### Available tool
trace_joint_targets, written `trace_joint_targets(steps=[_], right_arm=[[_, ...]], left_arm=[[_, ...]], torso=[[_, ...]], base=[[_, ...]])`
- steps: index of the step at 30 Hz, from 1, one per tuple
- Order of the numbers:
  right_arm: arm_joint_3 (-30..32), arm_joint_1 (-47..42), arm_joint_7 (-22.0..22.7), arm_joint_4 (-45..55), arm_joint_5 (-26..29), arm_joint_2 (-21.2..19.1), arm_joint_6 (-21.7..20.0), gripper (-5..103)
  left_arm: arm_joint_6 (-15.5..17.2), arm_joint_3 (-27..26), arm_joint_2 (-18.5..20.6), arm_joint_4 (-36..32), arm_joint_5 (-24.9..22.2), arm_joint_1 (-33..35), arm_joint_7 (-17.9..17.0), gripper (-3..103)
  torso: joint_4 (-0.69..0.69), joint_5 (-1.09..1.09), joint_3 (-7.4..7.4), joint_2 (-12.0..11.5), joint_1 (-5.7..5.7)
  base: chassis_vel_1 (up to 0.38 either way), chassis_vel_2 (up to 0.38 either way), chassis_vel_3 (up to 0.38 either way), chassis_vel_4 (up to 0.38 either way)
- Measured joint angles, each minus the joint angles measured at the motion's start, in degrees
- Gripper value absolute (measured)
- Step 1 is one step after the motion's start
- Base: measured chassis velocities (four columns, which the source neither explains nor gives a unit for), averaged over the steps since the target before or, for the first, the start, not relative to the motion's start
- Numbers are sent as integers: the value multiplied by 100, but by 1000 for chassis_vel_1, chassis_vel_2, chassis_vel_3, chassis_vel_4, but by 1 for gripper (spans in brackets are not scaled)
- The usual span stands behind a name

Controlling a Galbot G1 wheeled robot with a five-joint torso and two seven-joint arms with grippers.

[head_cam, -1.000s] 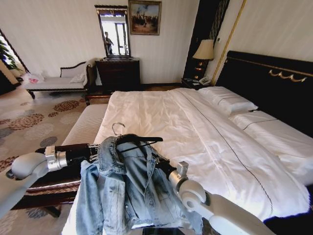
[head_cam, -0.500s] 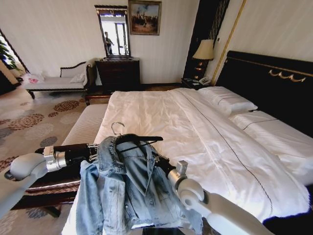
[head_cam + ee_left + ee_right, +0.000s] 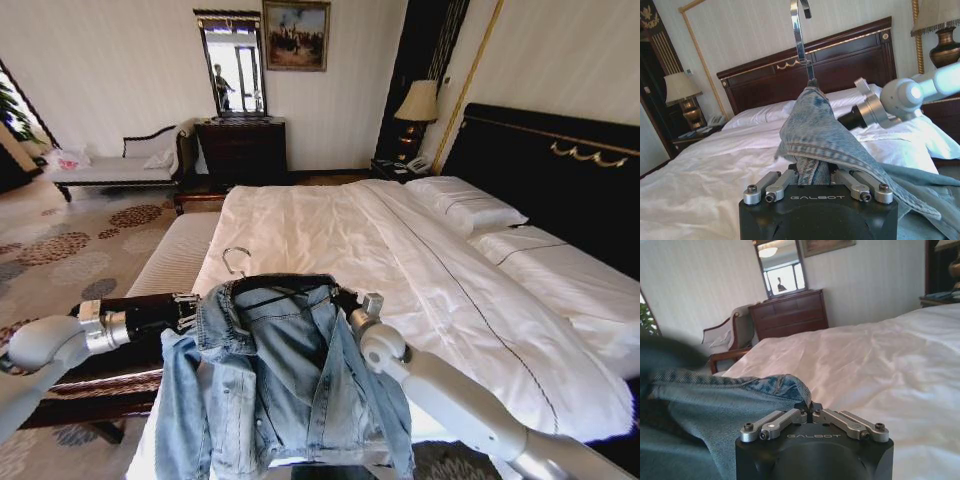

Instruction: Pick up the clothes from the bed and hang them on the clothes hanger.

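Note:
The clothes, a faded-blue denim jacket, hang open-fronted over the foot of the bed. They are draped on the black clothes hanger, whose silver hook stands up beside the collar. My left gripper is shut on the jacket's shoulder at one end of the hanger. In the left wrist view the denim rises out of the left gripper toward the hook. My right gripper is shut on the other shoulder. The right wrist view shows the right gripper pinching the denim edge.
A white cushioned bench stands at the bed's foot, on my left. Patterned carpet stretches left toward a chaise. A dark dresser with a mirror is against the far wall. The black headboard and a lamp are at right.
My right gripper has moved forward, pulling its jacket shoulder over the hanger's end. The jacket now hangs wider and flatter. My left arm has shifted slightly left.

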Motion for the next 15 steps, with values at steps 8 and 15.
trace_joint_targets(steps=[8,15], right_arm=[[303,282,-3,43,-8,-160,-3,0],[565,209,3,475,-45,-410,20,0]], left_arm=[[-32,-65,-41,60,25,93,38,21],[-54,-93,-39,133,46,123,56,21]], torso=[[1,0,0,0,0],[2,0,0,0,0]], base=[[0,0,0,0],[0,0,0,0]])
